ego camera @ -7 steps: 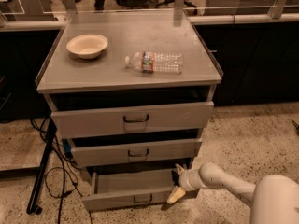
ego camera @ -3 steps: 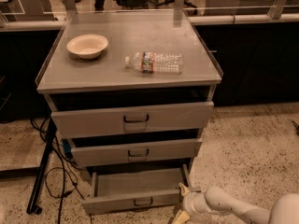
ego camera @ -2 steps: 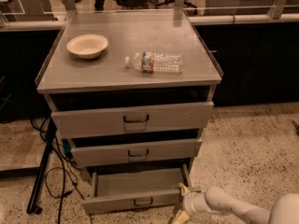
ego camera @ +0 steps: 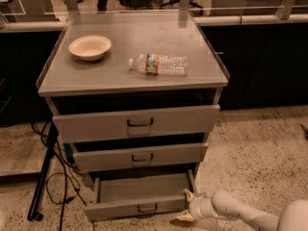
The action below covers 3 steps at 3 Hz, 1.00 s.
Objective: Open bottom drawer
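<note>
Cabinet [ego camera: 120, 73]: one, grey metal, flat top, three drawer fronts stacked below.

Drawers: three counted, each with one dark centre pull, so three pulls. The top drawer [ego camera: 91, 125] and middle drawer [ego camera: 106, 160] are each seen slightly forward, with a dark gap above. The bottom drawer [ego camera: 139, 188] sits at the foot of the cabinet. It is drawn out well past the other two fronts, and its plain grey floor is exposed and nothing is seen in it.

Handling, judged: sheet metal, stiff, not fragile. With nothing inside, it is likely light and free on its slides. The smooth painted edges are probably slippery. The best hold is taken to be the pull handle [ego camera: 147, 208] at the middle of the front edge, so the pull stays straight. A pull at a corner could rack the drawer sideways.

Arm [ego camera: 240, 214]: one, pale, entering from the lower right.

Bottle [ego camera: 159, 64]: one, clear plastic, lying on its side toward the right edge of the top.

Bowl [ego camera: 89, 47]: one, cream, near the middle of the left side of the top.

Gripper [ego camera: 185, 207]: one, low at the front right corner of the bottom drawer. Its two tan tips are seen spread apart. Whether they touch the front panel cannot be told.
</note>
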Motion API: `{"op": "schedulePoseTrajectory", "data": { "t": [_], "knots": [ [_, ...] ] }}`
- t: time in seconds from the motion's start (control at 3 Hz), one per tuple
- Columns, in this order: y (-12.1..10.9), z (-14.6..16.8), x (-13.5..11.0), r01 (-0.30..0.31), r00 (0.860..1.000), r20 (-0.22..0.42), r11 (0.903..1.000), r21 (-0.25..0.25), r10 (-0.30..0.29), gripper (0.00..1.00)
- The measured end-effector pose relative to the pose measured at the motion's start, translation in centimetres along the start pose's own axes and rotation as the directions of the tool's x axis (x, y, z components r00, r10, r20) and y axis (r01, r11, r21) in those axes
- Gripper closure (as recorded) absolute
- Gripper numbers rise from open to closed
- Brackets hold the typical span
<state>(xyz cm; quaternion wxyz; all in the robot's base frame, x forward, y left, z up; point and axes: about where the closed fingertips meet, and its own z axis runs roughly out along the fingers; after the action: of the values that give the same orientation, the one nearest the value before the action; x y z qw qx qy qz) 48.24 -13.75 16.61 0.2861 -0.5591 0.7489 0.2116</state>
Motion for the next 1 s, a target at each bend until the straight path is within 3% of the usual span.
{"op": "schedulePoseTrajectory", "data": {
  "t": [0.33, 0.67, 1.0],
  "knots": [
    [0.0, -0.8, -0.8, 0.0, 1.0, 0.0, 1.0, 0.0, 0.0, 0.81],
    [-0.1, -1.5, -1.2, 0.0, 1.0, 0.0, 1.0, 0.0, 0.0, 1.0],
    [-0.4, -2.2, -1.4, 0.0, 1.0, 0.0, 1.0, 0.0, 0.0, 1.0]
  ]
}}
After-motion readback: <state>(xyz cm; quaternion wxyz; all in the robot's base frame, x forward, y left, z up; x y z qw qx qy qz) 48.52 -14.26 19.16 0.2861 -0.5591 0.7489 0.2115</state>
